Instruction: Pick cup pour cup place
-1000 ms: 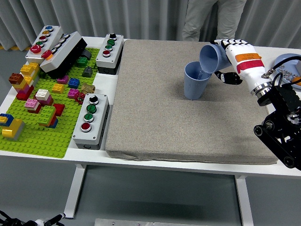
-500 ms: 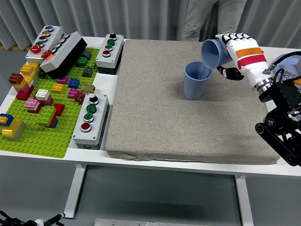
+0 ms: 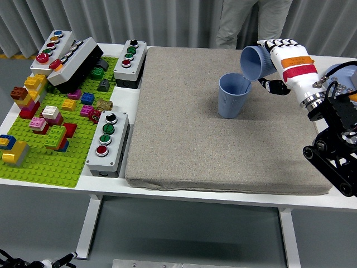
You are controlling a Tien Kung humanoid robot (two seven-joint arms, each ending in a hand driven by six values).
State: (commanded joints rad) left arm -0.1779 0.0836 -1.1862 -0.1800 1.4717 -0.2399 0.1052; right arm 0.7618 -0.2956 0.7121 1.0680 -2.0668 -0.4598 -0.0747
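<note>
A blue cup [image 3: 233, 95] stands upright on the grey mat [image 3: 184, 134], right of its middle toward the back. My right hand [image 3: 277, 62], white with black fingertips, is shut on a second blue cup [image 3: 254, 62]. It holds that cup tipped on its side, mouth facing left and down, just above the right rim of the standing cup. The two cups are close together; I cannot tell whether they touch. My left arm is mostly out of view.
A green baseplate [image 3: 39, 159] with several coloured bricks lies at the left. Four grey button boxes [image 3: 108, 142] [image 3: 130, 62] [image 3: 53, 50] stand near it. A blue plate [image 3: 340, 75] sits at the right edge. A person [image 3: 245, 22] stands behind the table.
My right hand has lifted the tipped cup slightly up and to the right, away from the standing cup's mouth. The standing cup has stayed put.
</note>
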